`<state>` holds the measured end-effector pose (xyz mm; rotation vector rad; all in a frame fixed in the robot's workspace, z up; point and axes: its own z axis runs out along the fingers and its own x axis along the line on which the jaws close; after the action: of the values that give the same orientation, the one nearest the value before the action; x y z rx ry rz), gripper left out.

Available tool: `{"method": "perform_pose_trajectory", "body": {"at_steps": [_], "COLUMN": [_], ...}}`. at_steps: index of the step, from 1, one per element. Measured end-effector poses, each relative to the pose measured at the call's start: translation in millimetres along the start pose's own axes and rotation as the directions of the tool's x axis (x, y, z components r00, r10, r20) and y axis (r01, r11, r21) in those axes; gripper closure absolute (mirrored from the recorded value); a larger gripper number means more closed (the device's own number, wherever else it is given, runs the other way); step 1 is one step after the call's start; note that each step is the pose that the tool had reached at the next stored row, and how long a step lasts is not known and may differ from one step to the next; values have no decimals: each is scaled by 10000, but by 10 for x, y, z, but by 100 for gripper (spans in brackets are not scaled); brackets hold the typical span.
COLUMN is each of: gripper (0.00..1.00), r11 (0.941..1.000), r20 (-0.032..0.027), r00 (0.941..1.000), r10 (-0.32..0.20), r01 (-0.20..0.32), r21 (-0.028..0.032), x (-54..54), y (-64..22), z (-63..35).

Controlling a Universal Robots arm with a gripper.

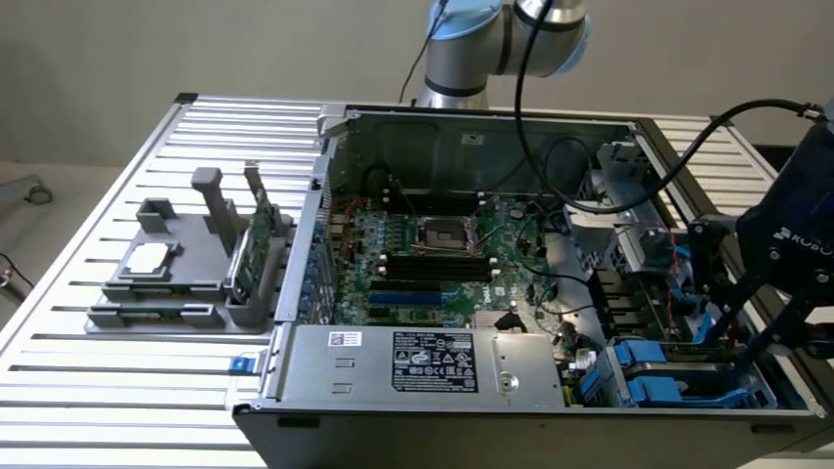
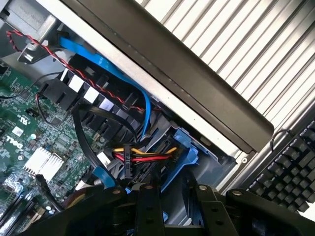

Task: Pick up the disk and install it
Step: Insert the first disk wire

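My black gripper (image 1: 728,337) hangs over the drive bay at the near corner of the open computer case (image 1: 391,415), on the exterior view's right. A blue-edged slab sits in the bay below its fingers; I take it for the disk (image 1: 709,319), and most of it is hidden by the fingers and the bay. In the wrist view the gripper (image 2: 177,211) is above the blue carrier frame of the disk (image 2: 183,150), which points down into the bay beside the case wall. The gripper is part open, with nothing in it.
Blue carriers (image 1: 667,360) fill the bay. Red, yellow and black power wires (image 2: 142,157) and a blue cable (image 2: 113,69) run close by. A grey fixture (image 1: 183,288) on the slatted table holds a chip (image 1: 147,256) and a green card (image 1: 265,230). A keyboard (image 2: 290,167) lies outside the case.
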<state>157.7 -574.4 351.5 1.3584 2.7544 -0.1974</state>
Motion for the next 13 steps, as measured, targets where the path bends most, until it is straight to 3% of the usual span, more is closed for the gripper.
{"method": "perform_pose_trajectory", "body": {"at_steps": [9,13], "gripper": [69,69], "r11": [9999,9997], "r20": [-69,-161], "r00": [9999,9996], "r10": [108,210], "r01": [-108,-212], "r21": [-33,-82], "x": [-81,-110], "y": [-28,-49], "z": [12,17]}}
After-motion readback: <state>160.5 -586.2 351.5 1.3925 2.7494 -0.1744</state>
